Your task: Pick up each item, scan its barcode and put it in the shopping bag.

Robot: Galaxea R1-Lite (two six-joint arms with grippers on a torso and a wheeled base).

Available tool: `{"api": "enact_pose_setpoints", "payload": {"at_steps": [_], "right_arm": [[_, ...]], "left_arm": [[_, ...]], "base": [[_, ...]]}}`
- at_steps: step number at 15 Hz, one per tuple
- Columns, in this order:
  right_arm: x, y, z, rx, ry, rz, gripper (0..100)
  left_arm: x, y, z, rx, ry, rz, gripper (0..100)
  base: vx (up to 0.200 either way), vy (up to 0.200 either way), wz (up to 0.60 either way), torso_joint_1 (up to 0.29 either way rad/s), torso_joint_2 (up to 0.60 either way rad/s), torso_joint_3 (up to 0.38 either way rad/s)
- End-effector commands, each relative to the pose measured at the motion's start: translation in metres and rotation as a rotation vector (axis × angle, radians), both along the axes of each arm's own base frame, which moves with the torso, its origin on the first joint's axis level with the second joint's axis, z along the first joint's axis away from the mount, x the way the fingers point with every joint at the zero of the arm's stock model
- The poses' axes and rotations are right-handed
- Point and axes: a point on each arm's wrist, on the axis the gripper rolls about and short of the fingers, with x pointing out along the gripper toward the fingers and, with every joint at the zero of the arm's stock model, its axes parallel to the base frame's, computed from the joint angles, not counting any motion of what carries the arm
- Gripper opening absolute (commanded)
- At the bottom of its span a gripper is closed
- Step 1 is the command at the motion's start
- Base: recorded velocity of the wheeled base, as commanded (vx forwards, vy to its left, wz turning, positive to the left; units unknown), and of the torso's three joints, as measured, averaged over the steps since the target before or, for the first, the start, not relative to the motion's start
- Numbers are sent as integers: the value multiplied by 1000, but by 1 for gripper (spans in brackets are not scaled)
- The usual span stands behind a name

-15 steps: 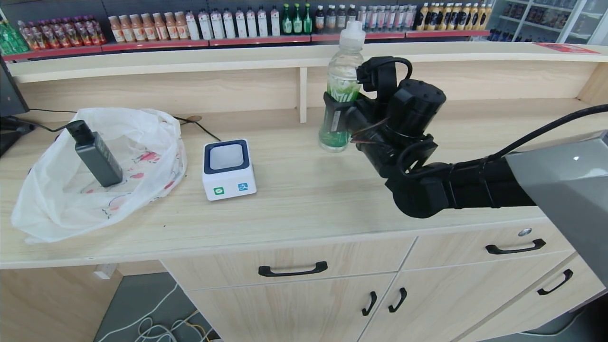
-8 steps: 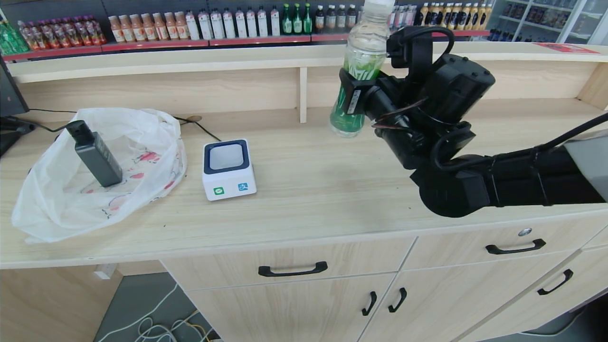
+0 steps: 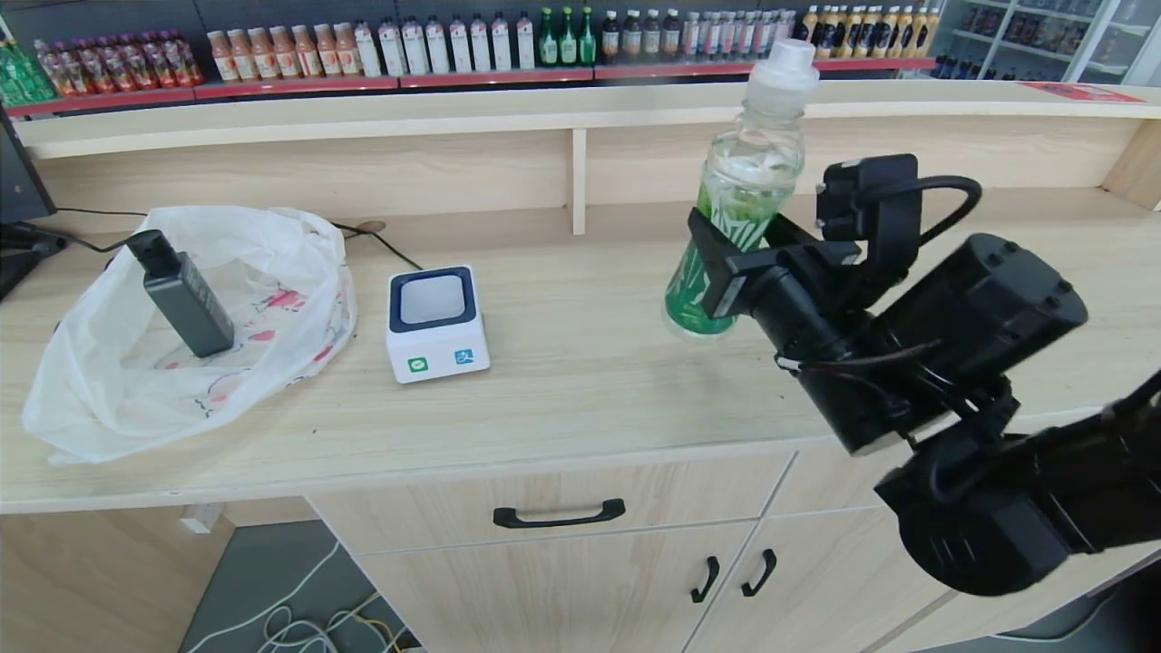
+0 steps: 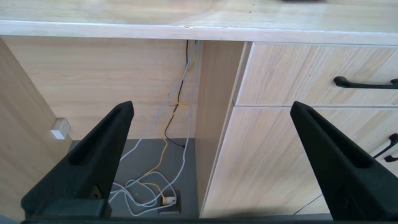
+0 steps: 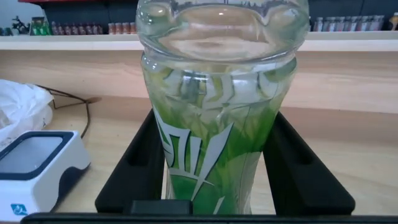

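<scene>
Right gripper [image 3: 736,249] clamped on bottle [image 3: 753,168], long axis near-upright; scanner [image 3: 436,319] at 9 o'clock from bottle; bag [image 3: 304,240] beyond, same bearing; left gripper [image 4: 211,124] spread, empty.

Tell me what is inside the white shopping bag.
One grey container with a black cap rests inside the shopping bag, its cap end toward the far rim. The bag's crumpled near folds cover anything that might lie beneath them.
</scene>
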Motion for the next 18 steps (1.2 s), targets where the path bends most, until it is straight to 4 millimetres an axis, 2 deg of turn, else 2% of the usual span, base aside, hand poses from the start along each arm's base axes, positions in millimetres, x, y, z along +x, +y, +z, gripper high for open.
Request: {"api": "enact_pose_setpoints", "payload": {"at_steps": [1, 3, 7, 10, 18], "right_arm": [[-45, -24, -9, -37, 15, 8, 0], [-67, -27, -13, -70, 32, 41, 0], [-86, -21, -11, -97, 10, 91, 0], [-103, -7, -17, -158, 8, 160, 0], [-155, 29, -18, -325, -116, 319, 0]], "left_arm": [[0, 0, 0, 0, 1, 0, 100], [0, 0, 0, 0, 0, 0, 100], [0, 0, 0, 0, 1, 0, 100], [0, 0, 0, 0, 1, 0, 100], [0, 0, 0, 1, 1, 0, 100]], "base": [[0, 0, 0, 0, 0, 0], [0, 0, 0, 0, 0, 0], [0, 0, 0, 0, 0, 0], [0, 0, 0, 0, 0, 0], [0, 0, 0, 0, 0, 0]]}}
